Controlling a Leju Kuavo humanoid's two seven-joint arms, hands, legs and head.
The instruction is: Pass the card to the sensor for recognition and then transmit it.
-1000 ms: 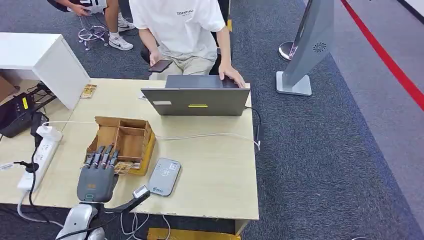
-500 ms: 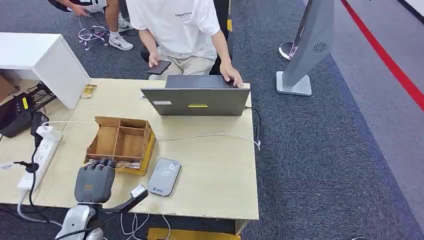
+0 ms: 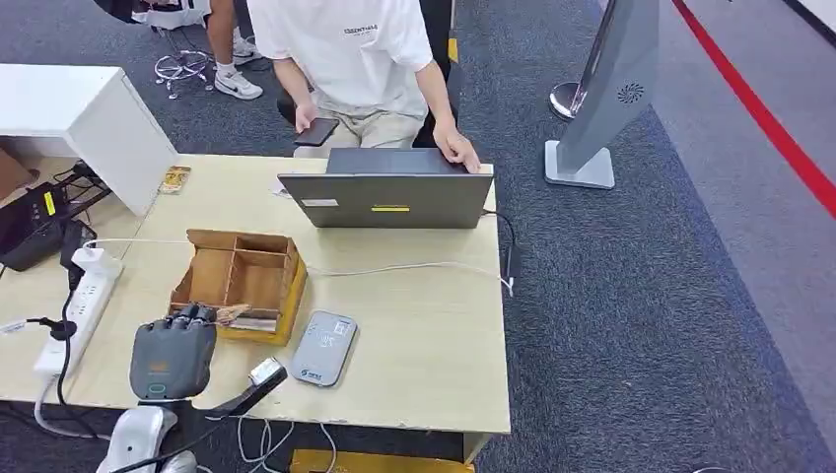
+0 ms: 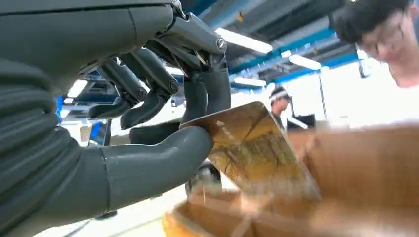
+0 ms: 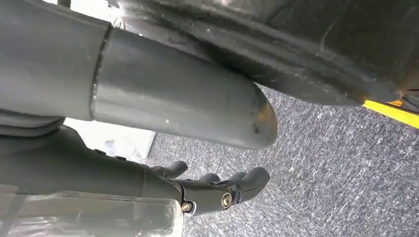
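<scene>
A white power strip (image 3: 77, 296) lay along the left edge of the light wooden table (image 3: 424, 325), with a white cabinet (image 3: 89, 118) standing beyond it. Just right of the strip, the left hand (image 3: 173, 350) hung over the table's near-left part, at the near edge of the open wooden compartment box (image 3: 242, 281). Its fingers were curled in, and the left wrist view showed the thumb (image 4: 153, 160) pressing a card (image 4: 252, 148) with a brownish printed face against the dark fingers (image 4: 207, 94); the card was pinched at one end and slanted out from the hand above the blurred wooden box wall. From the head view only a sliver of the card (image 3: 234, 314) stuck out beside the fingertips, over the box's near rim.

Right of the box, near it but apart, the grey card sensor (image 3: 323, 347) lay flat on the table. Farther back stood an open grey laptop (image 3: 389, 197), its lid toward the robot, and a seated person in a white T-shirt (image 3: 360, 54) rested one hand on it while holding a dark phone (image 3: 315, 131) in the other. A grey kiosk stand (image 3: 611, 99) stood on the carpet to the right.

The right hand (image 5: 217, 190) hung over grey carpet, its fingers loosely bent and apart, holding nothing.
</scene>
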